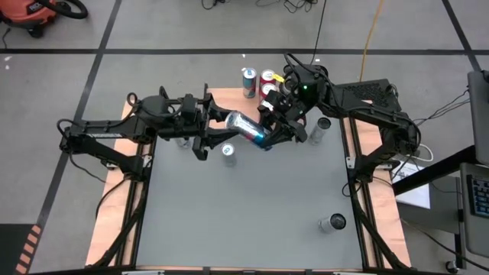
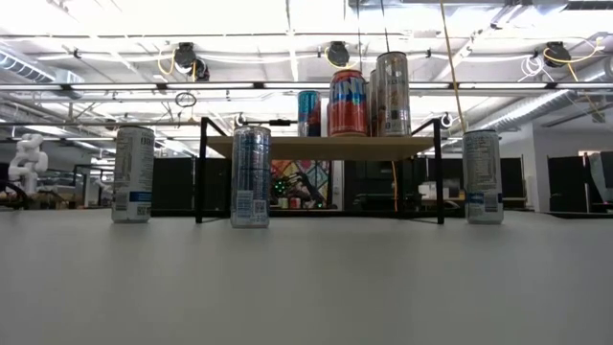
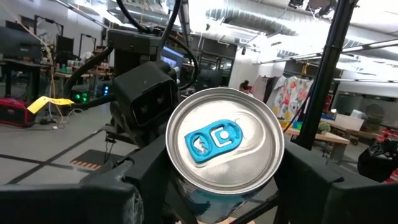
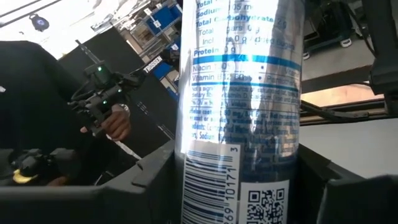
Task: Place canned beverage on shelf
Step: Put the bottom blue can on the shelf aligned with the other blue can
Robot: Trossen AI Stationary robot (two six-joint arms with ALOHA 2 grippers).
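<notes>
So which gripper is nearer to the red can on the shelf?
Right. The right gripper is just in front of the red can, holding the silver can; the left gripper is farther away, at the silver can's other end.

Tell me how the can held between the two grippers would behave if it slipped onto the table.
The slim can lies tilted on its side between the left gripper and right gripper, so it would probably roll. Its smooth metal wall looks slippery. The tab looks unopened, so it is likely full and heavy.
</notes>
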